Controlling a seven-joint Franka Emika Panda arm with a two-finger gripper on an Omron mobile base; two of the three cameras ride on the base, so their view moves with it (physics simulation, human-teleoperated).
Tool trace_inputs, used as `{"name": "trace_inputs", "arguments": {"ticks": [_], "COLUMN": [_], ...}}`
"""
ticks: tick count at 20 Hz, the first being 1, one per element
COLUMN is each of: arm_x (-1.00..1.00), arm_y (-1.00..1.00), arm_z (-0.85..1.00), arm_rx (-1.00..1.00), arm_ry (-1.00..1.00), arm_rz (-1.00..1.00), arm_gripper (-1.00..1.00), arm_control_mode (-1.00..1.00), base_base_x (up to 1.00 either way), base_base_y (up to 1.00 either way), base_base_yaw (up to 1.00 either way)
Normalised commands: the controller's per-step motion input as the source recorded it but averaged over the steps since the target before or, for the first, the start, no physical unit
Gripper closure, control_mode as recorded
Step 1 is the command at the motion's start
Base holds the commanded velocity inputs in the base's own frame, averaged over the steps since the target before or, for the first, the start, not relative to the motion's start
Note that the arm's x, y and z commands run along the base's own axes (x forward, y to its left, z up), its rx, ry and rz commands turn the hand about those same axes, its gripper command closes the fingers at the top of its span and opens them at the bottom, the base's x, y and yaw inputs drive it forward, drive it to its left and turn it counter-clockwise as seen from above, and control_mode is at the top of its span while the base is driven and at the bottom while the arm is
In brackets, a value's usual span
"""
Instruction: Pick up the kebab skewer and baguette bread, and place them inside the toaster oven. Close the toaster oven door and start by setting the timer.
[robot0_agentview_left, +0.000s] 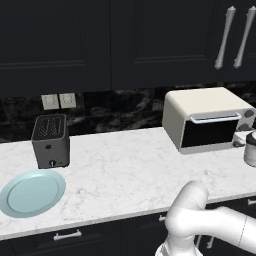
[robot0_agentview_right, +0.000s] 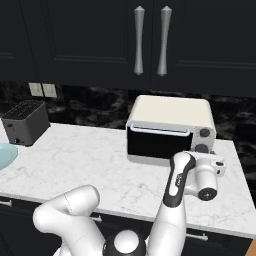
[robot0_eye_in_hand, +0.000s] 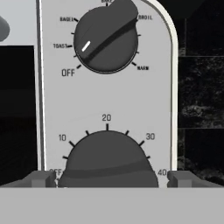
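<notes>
Two knobs up close: jaws spread wide, gripping nothing, straddling the timer knob on the toaster oven. Next: close, twist clockwise.

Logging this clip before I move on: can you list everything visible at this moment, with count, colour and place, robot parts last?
toaster oven: one, cream-white, back right of the counter
door: one, dark glass, shut, pale handle on top
mode knob: one, dark grey, upper on the oven's panel, white mark near TOAST
timer knob: one, dark grey, lower on the panel
slot toaster: one, dark grey, back left
plate: one, pale blue, front left
counter: one, white marble
wall outlets: two, off-white, above the slot toaster
robot arm: one, white, in front of the oven, cut off by the frame
gripper: one, open, fingertips either side of the timer knob
</notes>
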Motion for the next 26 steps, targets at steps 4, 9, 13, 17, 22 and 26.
{"name": "trace_inputs", "arguments": {"ticks": [4,9,13,17,22,26], "arm_x": [0.00,0.00,0.00,0.00,-0.02,-0.01], "arm_y": [0.00,0.00,0.00,0.00,0.00,-0.03], "arm_z": [0.00,0.00,0.00,0.00,0.00,0.00], "arm_rx": [0.00,0.00,0.00,0.00,0.01,0.11], "arm_ry": [0.00,0.00,0.00,0.00,0.00,0.00], "arm_rz": [0.00,0.00,0.00,0.00,0.00,-0.04], "arm_gripper": [-1.00,1.00,1.00,1.00,1.00,1.00], "arm_control_mode": [-1.00,-1.00,-1.00,-1.00,-1.00,-1.00], "base_base_x": [0.00,0.00,0.00,0.00,0.00,0.00], "base_base_y": [0.00,0.00,0.00,0.00,0.00,0.00], "base_base_yaw": [0.00,0.00,0.00,0.00,0.00,0.00]}}
